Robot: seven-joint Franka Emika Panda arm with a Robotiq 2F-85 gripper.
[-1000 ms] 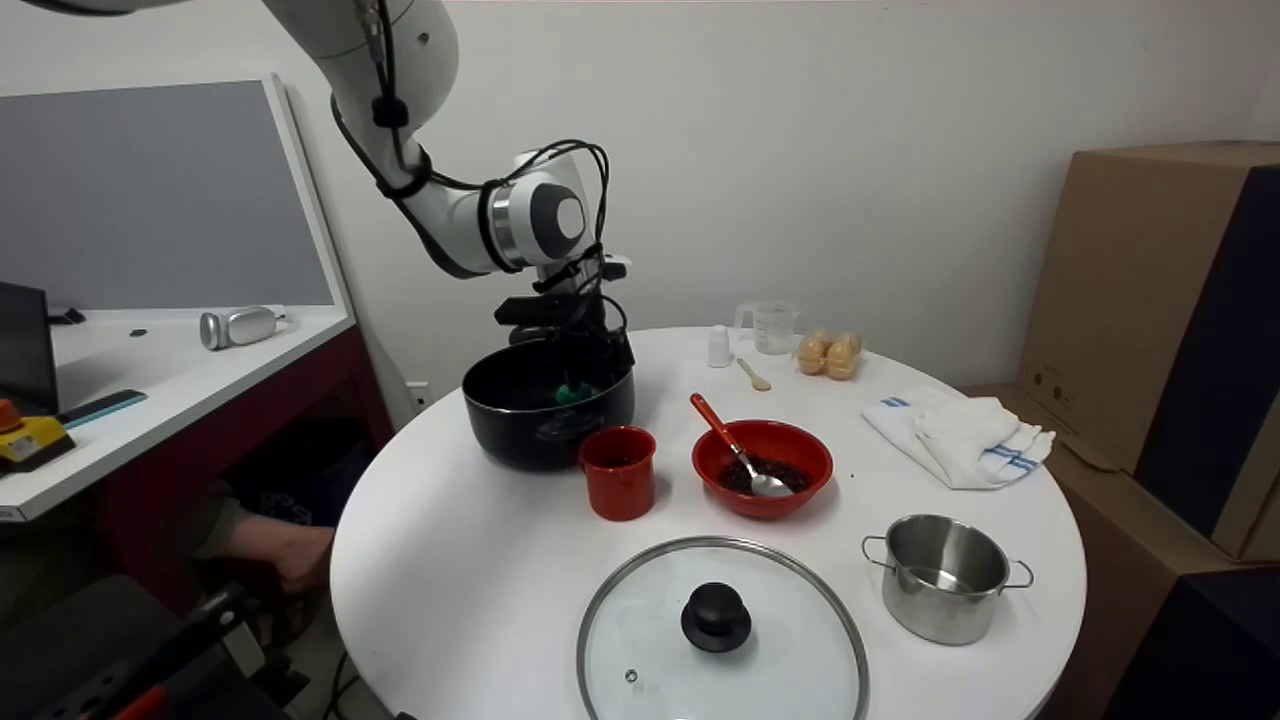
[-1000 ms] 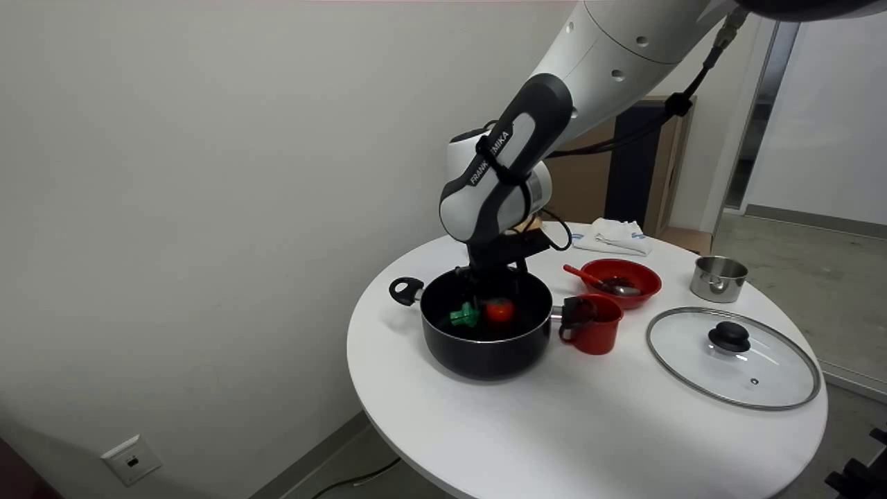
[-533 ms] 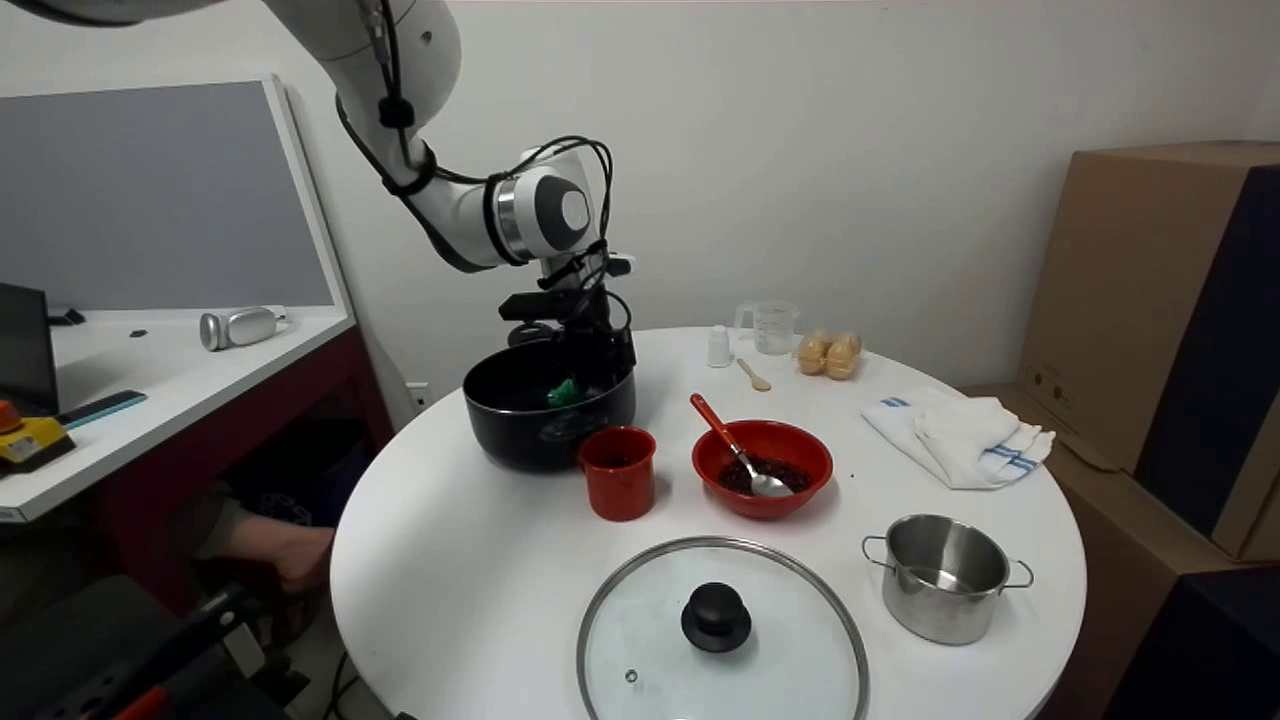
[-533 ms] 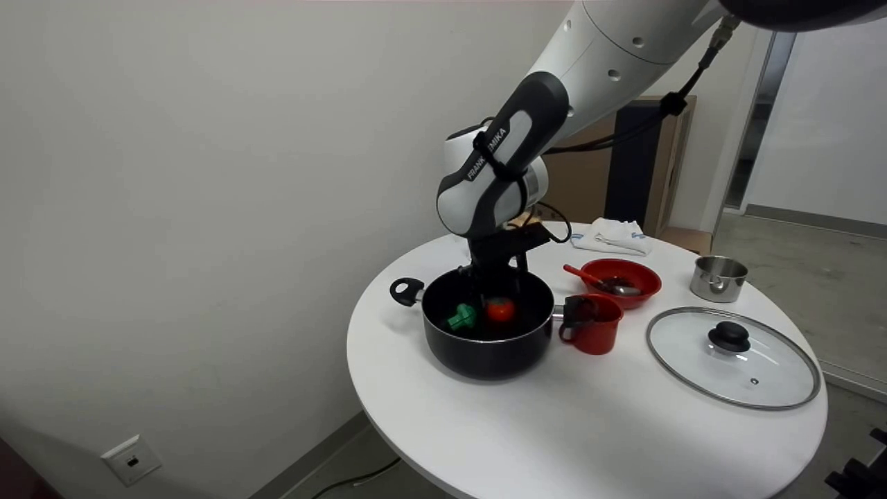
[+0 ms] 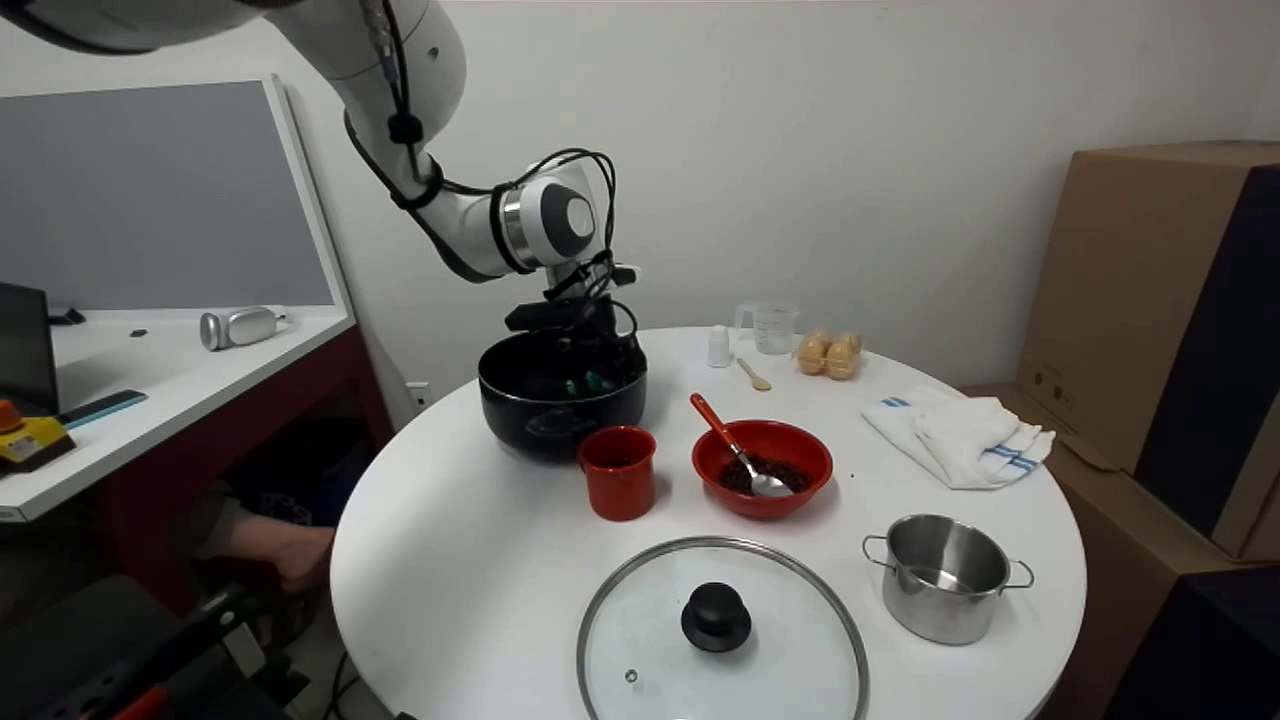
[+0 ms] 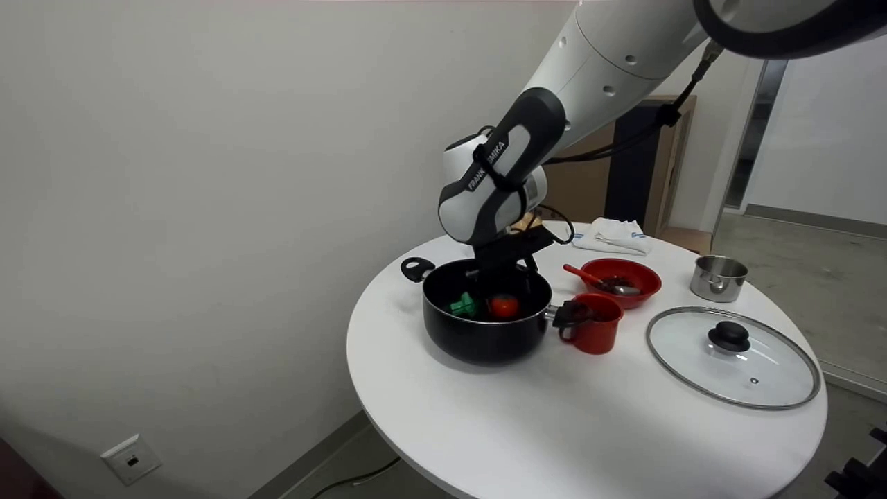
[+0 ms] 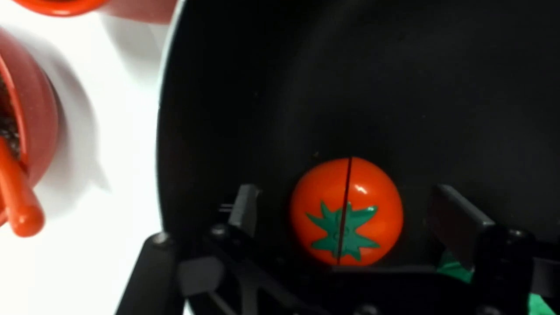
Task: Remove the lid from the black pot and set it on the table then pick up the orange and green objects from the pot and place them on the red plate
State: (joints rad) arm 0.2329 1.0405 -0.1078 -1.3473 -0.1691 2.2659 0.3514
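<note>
The white jointed robot arm [image 6: 585, 86] has just dipped, and on the large round white table [image 5: 450, 590] the wide, two-handled black pot [image 6: 485, 343] has slid a little up the frame in both exterior views; I'd guess it took a shove from inside. The broad, black-knobbed clear glass lid [image 5: 722, 640] hasn't budged from the bottom centre of an exterior view, well apart from the pot, so that step looks done. Nearer the pot, the shallow red bowl-like plate [image 6: 646, 278] holds a red-handled spoon [image 5: 728, 437] and dark bits [image 5: 785, 467], neither piece there yet. Down in the pot, low centre of the wrist view, the glossy orange-red tomato-shaped piece [image 7: 350, 210] sits between the dark fingers [image 7: 459, 225], which stand spread with a gap on either side; closing seems next, though that loose pot might skid again. The small bright green piece [image 6: 464, 305] lies left of it in an exterior view.
</note>
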